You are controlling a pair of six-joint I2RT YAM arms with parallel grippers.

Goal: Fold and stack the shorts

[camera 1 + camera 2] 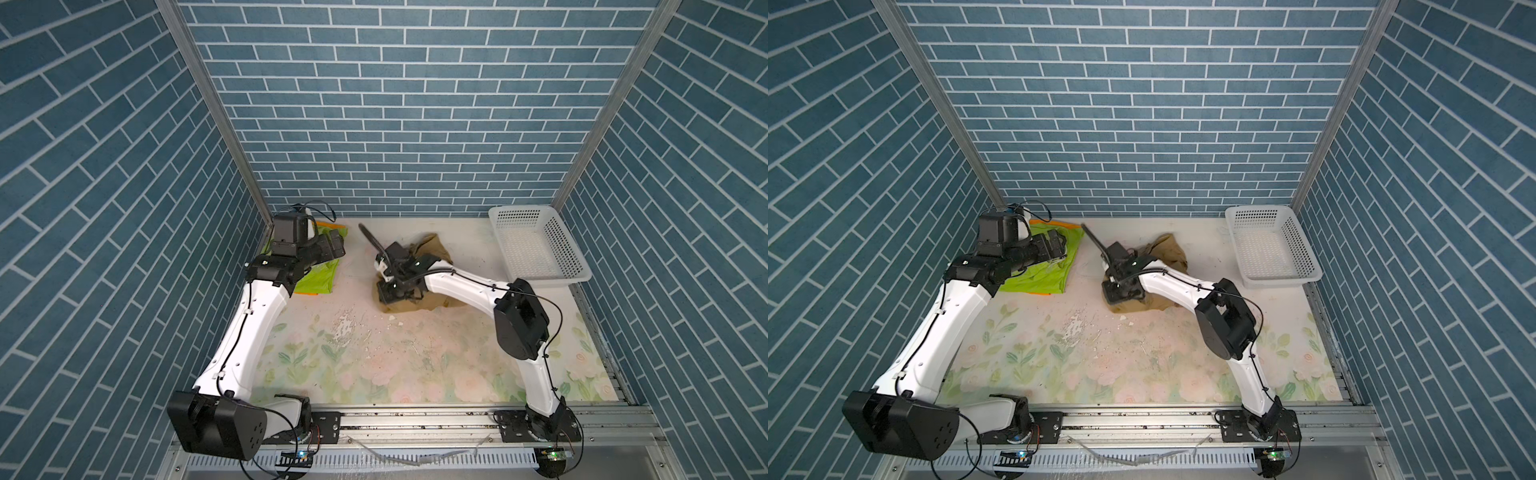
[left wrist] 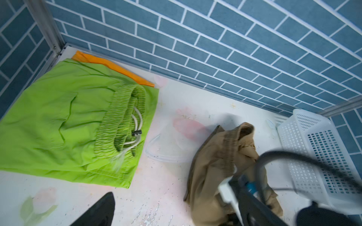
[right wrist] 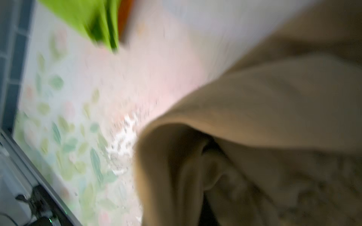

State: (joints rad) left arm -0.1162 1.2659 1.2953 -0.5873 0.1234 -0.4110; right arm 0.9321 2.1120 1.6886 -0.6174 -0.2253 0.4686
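Right now: working the tan shorts (image 1: 436, 249), bunched in a heap mid-tabletop (image 1: 374, 353) toward the far edge, btw the green stack and the basket (image 1: 498, 216). Down into the heap's near-left end w/ right gripper (image 1: 391, 296), touching cloth. Jaws buried in fabric in both top views, and wrist view all blur and tan folds, so can't tell if clamped or slack; no call on a hold.

Over at the far left corner, left gripper (image 1: 336, 245) spread wide and empty, hovering above the green shorts (image 2: 58, 117). One dark finger (image 2: 105, 207) showing in its wrist view, nothing against it. Green pair folded flat on top of the orange shorts (image 2: 109, 64), only orange strips peeking out along the far and near edges. Prob. 2 of 3 done; tan pair not yet flattened.

Key relation for next move: heap directly under the right gripper, rest of cloth trailing toward the far right beneath the right forearm (image 1: 457, 286). No clean long axis, too crumpled; roughly near-left to far-right. Right arm much nearer; left well apart across bare tabletop. Likely needs spreading w/ both arms before any fold. Risk: dragging a wad instead of one layer.
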